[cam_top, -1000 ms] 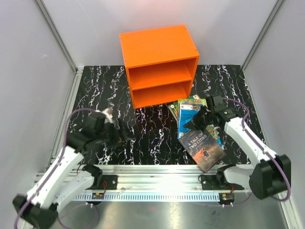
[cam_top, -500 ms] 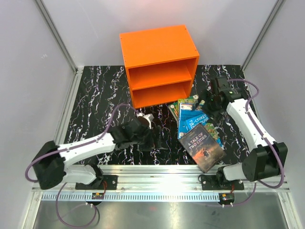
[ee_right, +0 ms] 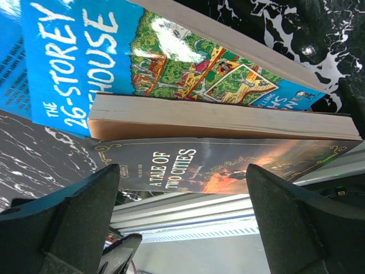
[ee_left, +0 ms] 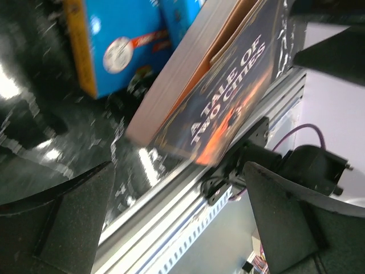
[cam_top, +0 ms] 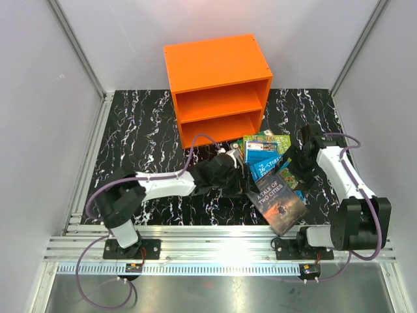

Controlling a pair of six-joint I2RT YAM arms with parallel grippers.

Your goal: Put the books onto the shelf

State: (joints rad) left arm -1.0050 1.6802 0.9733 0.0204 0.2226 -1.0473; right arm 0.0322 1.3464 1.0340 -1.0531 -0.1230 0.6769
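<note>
Released left claw (cam_top: 242, 177) and right claw (cam_top: 291, 168) flank dark paperback "A Tale of Two Cities" (cam_top: 277, 203); neither clamps its edges.

Left arm (cam_top: 156, 186) is folded at the elbow, its forearm running low and rightward toward the centre. The left gripper (cam_top: 240, 176) has its jaws spread wide, with nothing clamped between the fingers (ee_left: 63, 222). Right arm (cam_top: 342, 171) rises from its base and bends inward, wrist tilted down. The right gripper (cam_top: 291, 166) is likewise spread wide and holds nothing.
</note>
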